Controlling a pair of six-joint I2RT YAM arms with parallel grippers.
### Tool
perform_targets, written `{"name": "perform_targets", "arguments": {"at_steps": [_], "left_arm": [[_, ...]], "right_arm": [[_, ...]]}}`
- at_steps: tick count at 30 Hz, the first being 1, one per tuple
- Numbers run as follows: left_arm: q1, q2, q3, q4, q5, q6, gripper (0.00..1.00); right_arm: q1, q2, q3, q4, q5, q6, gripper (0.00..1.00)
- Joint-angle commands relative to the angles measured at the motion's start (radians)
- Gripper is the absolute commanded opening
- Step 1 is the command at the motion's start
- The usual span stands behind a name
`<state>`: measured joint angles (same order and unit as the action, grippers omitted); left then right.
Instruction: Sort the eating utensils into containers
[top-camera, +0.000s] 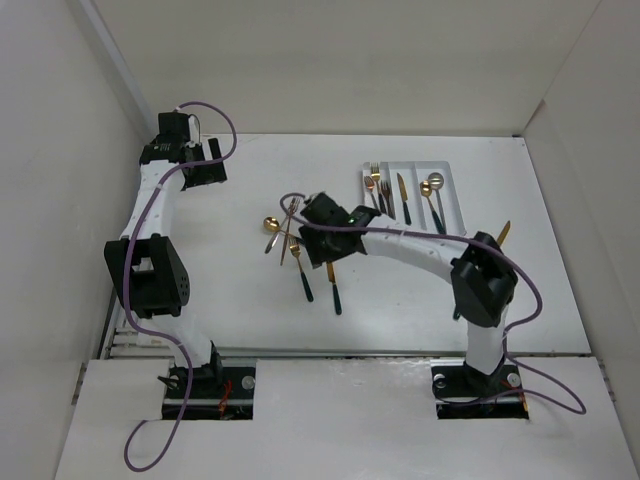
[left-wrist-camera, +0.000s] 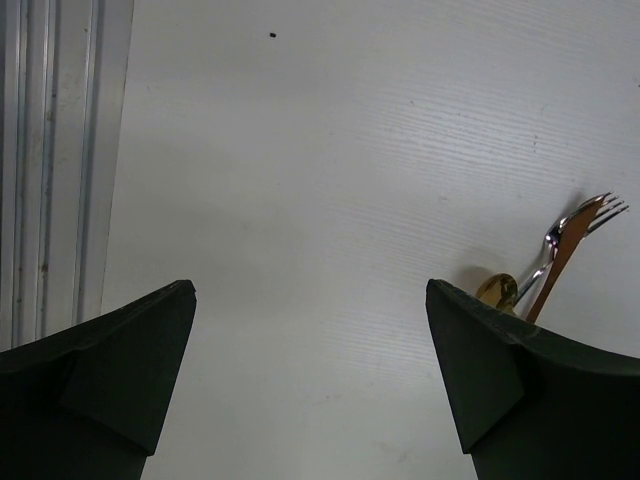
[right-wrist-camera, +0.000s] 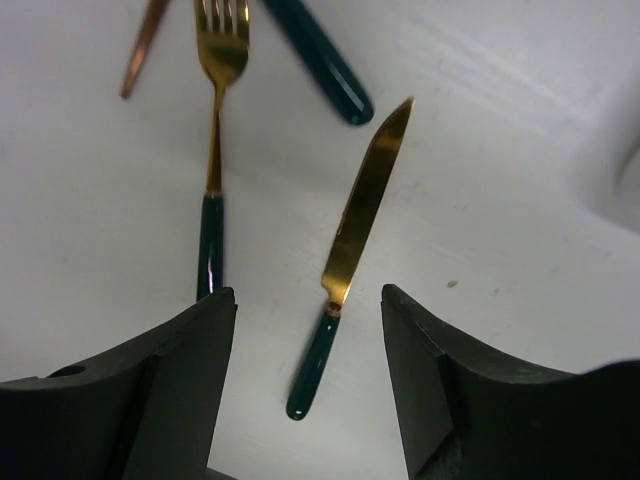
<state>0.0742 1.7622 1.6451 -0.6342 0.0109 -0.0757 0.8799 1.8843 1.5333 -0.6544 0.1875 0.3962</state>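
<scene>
The right claw (right-wrist-camera: 308, 300) hangs low over the middle of the white surface (top-camera: 250, 330). Its two fingers (right-wrist-camera: 180, 380) stand clearly apart and grip nothing. Between them, flat on the surface, lies a knife (right-wrist-camera: 350, 250) with a gold blade and a dark green handle; the handle points to the near side and neither finger touches it. Just left of the knife lies a fork (right-wrist-camera: 214, 150) with a gold head and a green handle, almost parallel to it. More loose utensils lie a little farther left: a gold spoon (top-camera: 270, 227) and a silver fork (top-camera: 292, 213) that crosses over other pieces.

The white tray (top-camera: 452, 180) stands at the far right of the surface. Its left compartment holds forks (top-camera: 376, 185), the middle one holds a knife (top-camera: 403, 197), and the right one holds spoons (top-camera: 433, 193). One gold utensil (top-camera: 503, 233) lies outside the tray, just right of its near end; what kind it is I cannot tell.

The left claw (left-wrist-camera: 308, 290) is at the far left, well apart from the tray. It is opened as wide as it goes, with only bare surface between its fingers.
</scene>
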Motion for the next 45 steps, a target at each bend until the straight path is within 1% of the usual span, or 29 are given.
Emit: {"name": "perform_targets", "arguments": {"at_steps": [1,4,7,10,12,14,15,17,18,19,20,21,22,25,28,29,32,33,35,38,39,40,42,43,44,45], "left_arm": [[0.007,-0.058,-0.001,0.002,0.018,0.001,1.00],[0.007,-0.067,-0.001,0.002,0.018,0.001,1.00],[0.007,-0.076,-0.010,0.002,0.018,0.001,1.00],[0.007,-0.076,-0.019,0.002,0.018,0.001,1.00],[0.007,-0.076,-0.019,0.002,0.018,0.001,1.00],[0.007,-0.076,-0.019,0.002,0.018,0.001,1.00],[0.007,-0.076,-0.019,0.002,0.018,0.001,1.00],[0.007,-0.076,-0.019,0.002,0.018,0.001,1.00],[0.007,-0.076,-0.019,0.002,0.018,0.001,1.00],[0.007,-0.076,-0.019,0.002,0.018,0.001,1.00],[0.007,-0.076,-0.019,0.002,0.018,0.001,1.00],[0.007,-0.076,-0.019,0.002,0.018,0.010,1.00],[0.007,-0.076,-0.019,0.002,0.018,0.010,1.00],[0.007,-0.076,-0.019,0.002,0.018,0.010,1.00],[0.007,-0.076,-0.019,0.002,0.018,0.010,1.00],[0.007,-0.076,-0.019,0.002,0.018,0.010,1.00],[0.007,-0.076,-0.019,0.011,0.018,0.010,1.00],[0.007,-0.076,-0.028,0.011,0.018,0.010,1.00],[0.007,-0.076,-0.028,0.011,0.018,0.010,1.00],[0.007,-0.076,-0.037,0.011,0.018,0.010,1.00],[0.007,-0.076,-0.038,0.021,0.018,0.010,1.00],[0.007,-0.076,-0.047,0.021,0.032,0.010,1.00],[0.007,-0.076,-0.047,0.021,0.044,0.019,1.00],[0.007,-0.076,-0.056,0.021,0.055,0.019,1.00],[0.007,-0.076,-0.056,0.021,0.055,0.019,0.96],[0.007,-0.067,-0.056,0.030,0.070,0.030,0.96]], "right_arm": [[0.026,0.039,-0.019,-0.036,0.013,0.119,0.66],[0.048,0.053,-0.045,-0.068,0.035,0.184,0.66],[0.059,0.039,-0.097,-0.077,0.049,0.224,0.63],[0.080,0.024,-0.168,-0.028,0.018,0.237,0.61],[0.100,0.024,-0.205,-0.015,-0.012,0.248,0.55],[0.111,0.033,-0.223,0.013,-0.025,0.248,0.52],[0.111,0.033,-0.223,0.013,-0.039,0.248,0.47],[0.120,0.053,-0.234,0.022,-0.049,0.259,0.41],[0.120,0.053,-0.234,0.022,-0.049,0.259,0.31],[0.120,0.053,-0.245,0.022,-0.049,0.259,0.19],[0.120,0.053,-0.245,0.022,-0.049,0.259,0.19],[0.120,0.053,-0.245,0.032,-0.049,0.259,0.12],[0.120,0.053,-0.245,0.032,-0.034,0.259,0.00],[0.120,0.019,-0.234,0.022,0.021,0.247,0.00],[0.120,-0.020,-0.171,-0.013,0.062,0.210,0.00],[0.120,-0.031,-0.127,-0.023,0.088,0.210,0.00],[0.093,-0.070,-0.056,-0.070,0.134,0.172,0.00],[0.065,-0.080,-0.015,-0.079,0.135,0.171,0.00],[0.027,-0.111,0.017,-0.079,0.145,0.132,0.00],[-0.070,-0.132,0.068,-0.065,0.145,0.063,0.00],[-0.099,-0.132,0.079,-0.065,0.123,0.049,0.00],[-0.154,-0.132,0.100,-0.065,0.112,0.035,0.00],[-0.196,-0.122,0.111,-0.053,0.103,-0.002,0.00],[-0.237,-0.122,0.111,-0.053,0.092,-0.011,0.00],[-0.261,-0.122,0.111,-0.039,0.081,-0.020,0.00],[-0.289,-0.113,0.111,-0.019,0.069,-0.029,0.00]]}}
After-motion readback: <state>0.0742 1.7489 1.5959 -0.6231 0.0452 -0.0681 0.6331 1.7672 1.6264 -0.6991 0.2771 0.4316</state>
